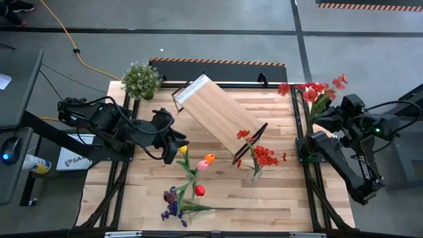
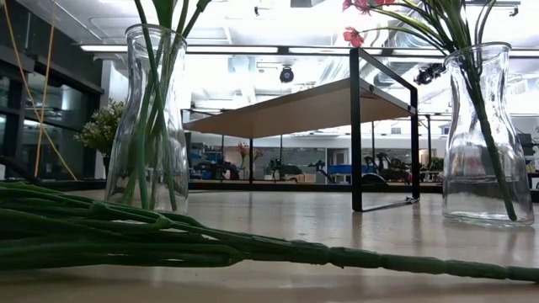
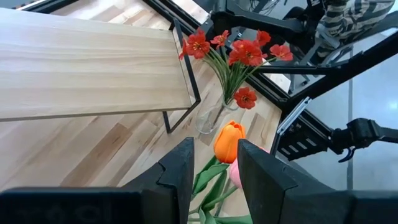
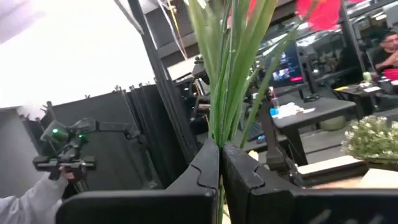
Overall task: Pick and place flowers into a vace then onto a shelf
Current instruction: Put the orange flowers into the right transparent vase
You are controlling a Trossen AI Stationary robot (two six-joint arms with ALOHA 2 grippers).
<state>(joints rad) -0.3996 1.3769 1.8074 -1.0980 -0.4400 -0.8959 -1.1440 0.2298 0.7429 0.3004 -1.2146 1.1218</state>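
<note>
A clear vase point(image 1: 192, 176) point(image 2: 156, 118) near the table's middle holds yellow point(image 1: 183, 150), orange point(image 1: 209, 158) point(image 3: 229, 140), pink and red tulips. A second vase point(image 1: 254, 170) point(image 2: 477, 135) point(image 3: 208, 121) holds red sprays point(image 3: 233, 53). A purple spray point(image 1: 172, 201) lies flat on the tabletop near the near edge. The shelf point(image 1: 218, 112) point(image 3: 87, 68) stands diagonally behind them. My left gripper point(image 1: 176, 139) point(image 3: 214, 168) is open, just left of the yellow tulip and touching nothing. My right gripper point(image 1: 313, 124) point(image 4: 220, 163) is shut on a red spray bunch point(image 1: 316, 91) at the table's right edge. My right gripper pinches the bunch's green stems point(image 4: 219, 127) between its two fingers, several stems together. The stems rise past the fingertips, and the red blossoms point(image 1: 330, 84) fan out toward the far side. The bunch is lifted clear of the table.
A bushy green potted plant point(image 1: 141, 79) stands at the table's far left corner. The stems point(image 2: 168, 240) of the lying spray stretch across the near part of the tabletop. Bare wood shows on the near right part point(image 1: 291, 198). A person point(image 4: 385, 46) sits in the room beyond.
</note>
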